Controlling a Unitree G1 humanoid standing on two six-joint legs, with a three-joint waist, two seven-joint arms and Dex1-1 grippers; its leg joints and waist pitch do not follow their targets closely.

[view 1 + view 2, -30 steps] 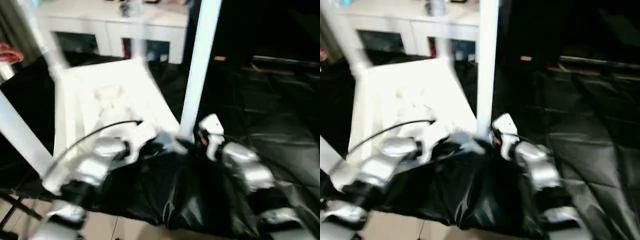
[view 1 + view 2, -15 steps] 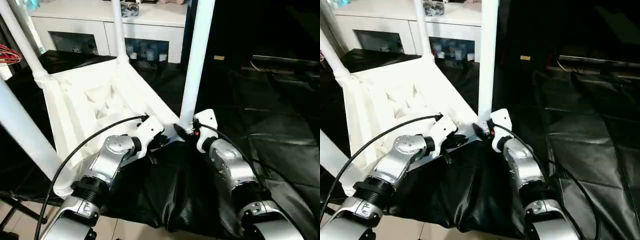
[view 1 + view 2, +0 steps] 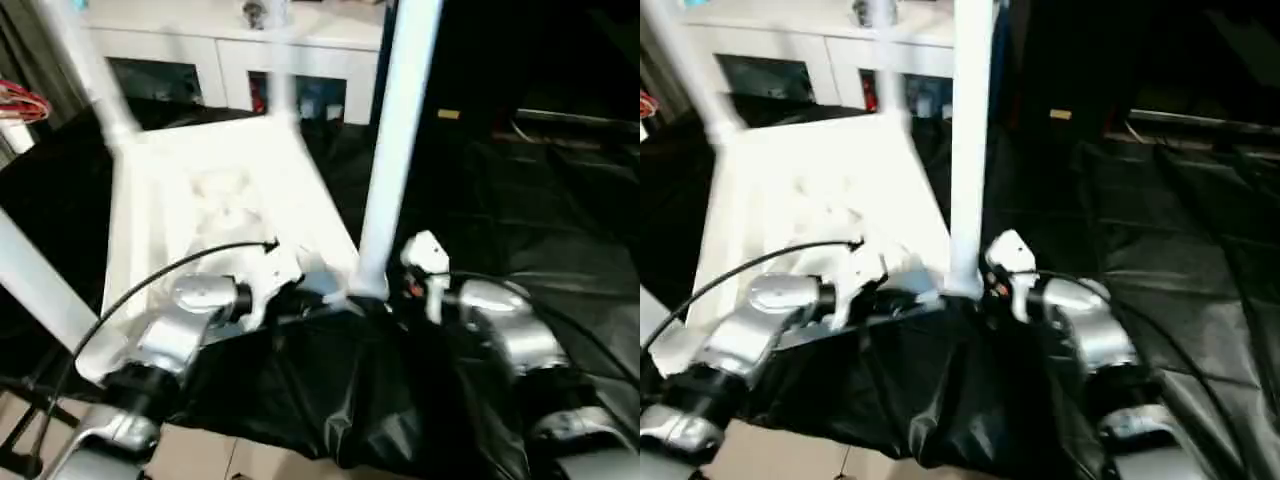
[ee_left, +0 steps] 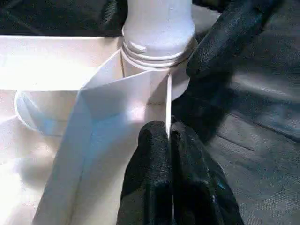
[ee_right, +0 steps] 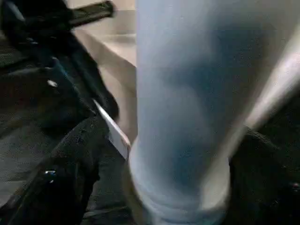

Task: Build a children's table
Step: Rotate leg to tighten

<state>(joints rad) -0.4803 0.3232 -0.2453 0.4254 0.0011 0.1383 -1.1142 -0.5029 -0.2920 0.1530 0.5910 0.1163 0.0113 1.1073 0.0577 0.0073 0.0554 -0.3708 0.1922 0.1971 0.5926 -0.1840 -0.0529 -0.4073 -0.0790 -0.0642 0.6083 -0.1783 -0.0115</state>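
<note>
The tabletop [image 3: 215, 195] is lying upside down on the black-covered bench [image 3: 520, 215] so its corner sockets face up, and a leg [image 3: 395, 130] is already stood upright in the near corner socket [image 4: 157, 70]. That corner's thin rim is pinched by the left gripper [image 4: 169, 140] with clenched jaws, probably to keep the top steady. The right gripper [image 5: 154, 178] is set around the leg's base with jaws spread wide, nothing grasped.

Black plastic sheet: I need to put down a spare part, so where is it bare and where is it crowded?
The black plastic sheet lies bare to the right of the near upright white tube leg, ahead of the right forearm. Crowded: the near corner of the white plastic ribbed tabletop, where both grippers meet, left gripper and right gripper.
</note>
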